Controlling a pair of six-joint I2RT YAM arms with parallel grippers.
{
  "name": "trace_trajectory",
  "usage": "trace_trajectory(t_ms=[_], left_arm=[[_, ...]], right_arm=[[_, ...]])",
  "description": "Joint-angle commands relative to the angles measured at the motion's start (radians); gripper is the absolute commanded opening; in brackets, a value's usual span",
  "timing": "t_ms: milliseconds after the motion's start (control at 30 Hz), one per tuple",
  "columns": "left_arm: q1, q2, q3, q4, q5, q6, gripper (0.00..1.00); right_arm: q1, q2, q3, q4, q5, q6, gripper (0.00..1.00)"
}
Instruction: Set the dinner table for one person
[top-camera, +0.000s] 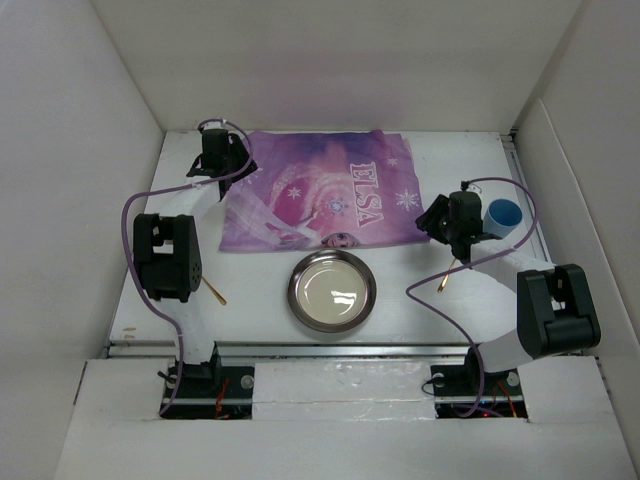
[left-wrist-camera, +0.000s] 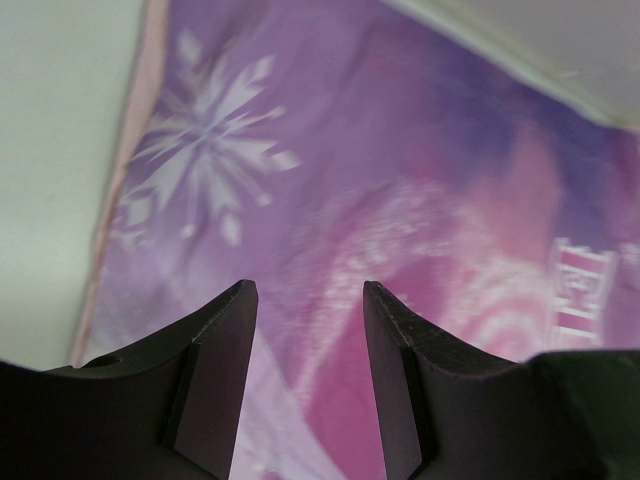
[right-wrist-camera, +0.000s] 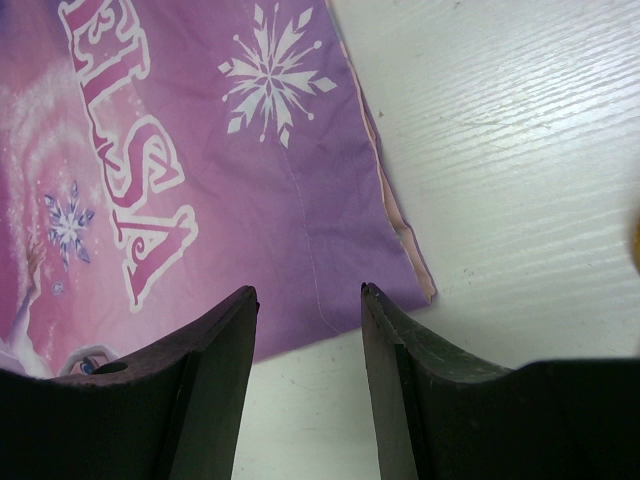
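The dinner table (top-camera: 440, 310) is a plain white top. On its far middle lies a purple snowflake placemat (top-camera: 320, 190) printed ELSA. My left gripper (top-camera: 226, 166) hovers over the mat's far left corner; in the left wrist view the gripper (left-wrist-camera: 305, 290) is open with only the purple mat (left-wrist-camera: 380, 180) showing between its fingers. My right gripper (top-camera: 434, 222) is at the mat's near right corner. The right wrist view shows this gripper (right-wrist-camera: 305, 292) open and empty above the mat's corner (right-wrist-camera: 400, 270) and bare table (right-wrist-camera: 500, 180).
A round metal plate (top-camera: 332, 291) sits in front of the mat, between the two arms. A blue cup (top-camera: 503, 214) stands at the right, just behind my right wrist. White walls (top-camera: 70, 180) enclose the table, and a metal rail (top-camera: 330, 347) runs along its near edge.
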Motion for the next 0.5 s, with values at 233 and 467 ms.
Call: trace_trajectory(t_ms=[233,467], left_arm=[[-0.052,-0.160,0.018,0.180,0.101,-0.088,0.43],[-0.112,-0.169,-0.142,0.384,0.131,-0.274,0.42]], right_arm=[[-0.030,0.029,0.071,-0.196,0.002,-0.018,0.52],[-0.086,0.213,0.292,-0.395,-0.096,-0.063,0.30]])
